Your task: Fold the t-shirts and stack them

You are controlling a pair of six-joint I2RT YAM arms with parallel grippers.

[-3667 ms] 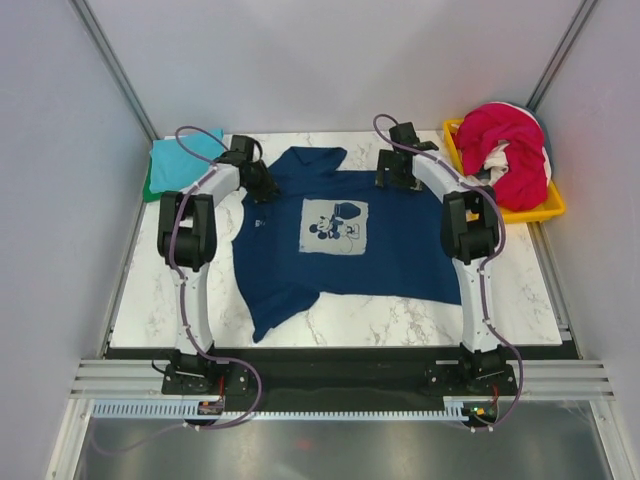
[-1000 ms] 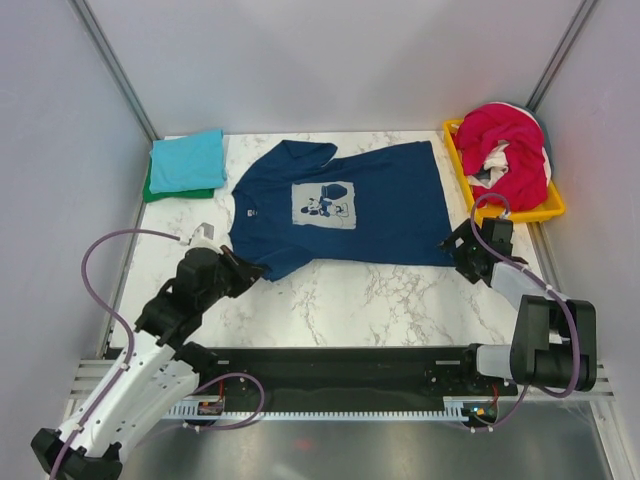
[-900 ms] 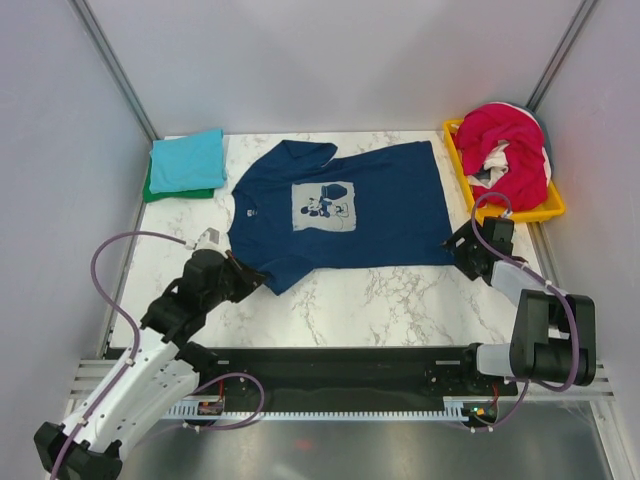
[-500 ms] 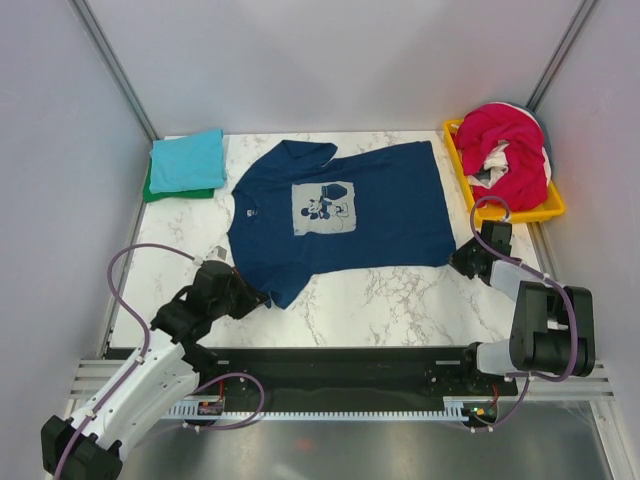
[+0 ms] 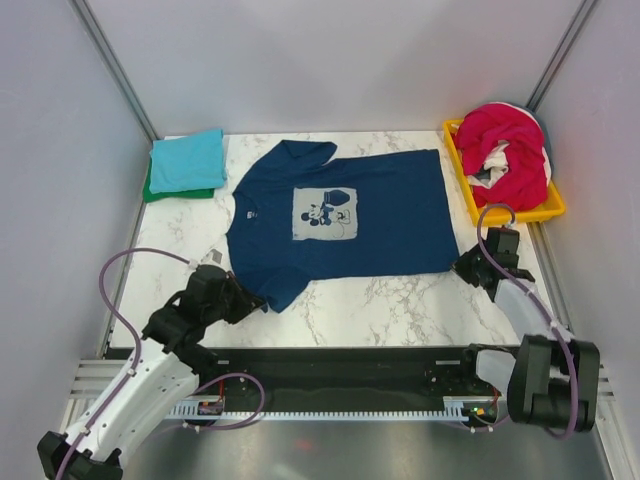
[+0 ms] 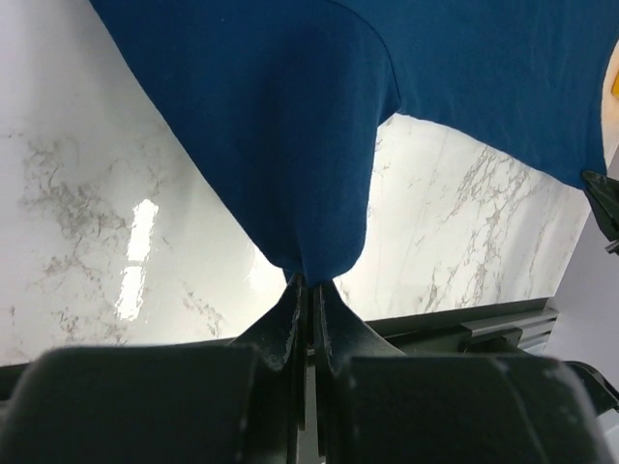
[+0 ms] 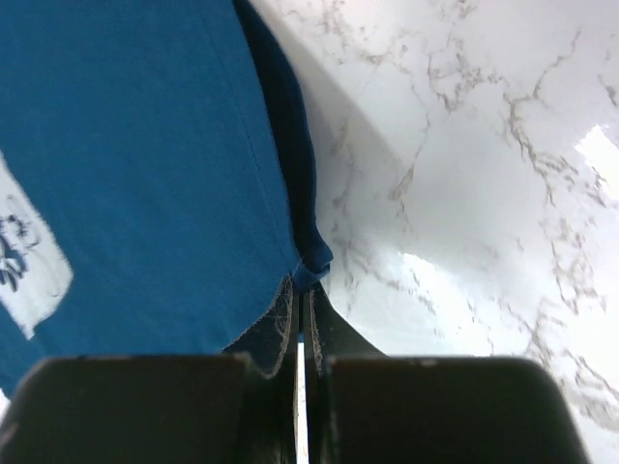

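Navy t-shirt (image 5: 390, 215) lies flat and print-up on the marble table (image 5: 400, 300), long axis left-right: collar to the left, hem to the right. Left gripper (image 5: 250, 299) is clamped tight on the near sleeve tip. Right gripper (image 5: 462, 266) is pinched closed on the near hem corner. Both grips sit on the near edge, so the whole shirt lies away from the hands, toward the far side. My read: lift both together and carry that edge over, folding along the long axis. Folded teal tee (image 5: 187, 160) sits far-left.

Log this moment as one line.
left end effector: shut on navy shirt | right end effector: shut on navy shirt | shirt flat, print up
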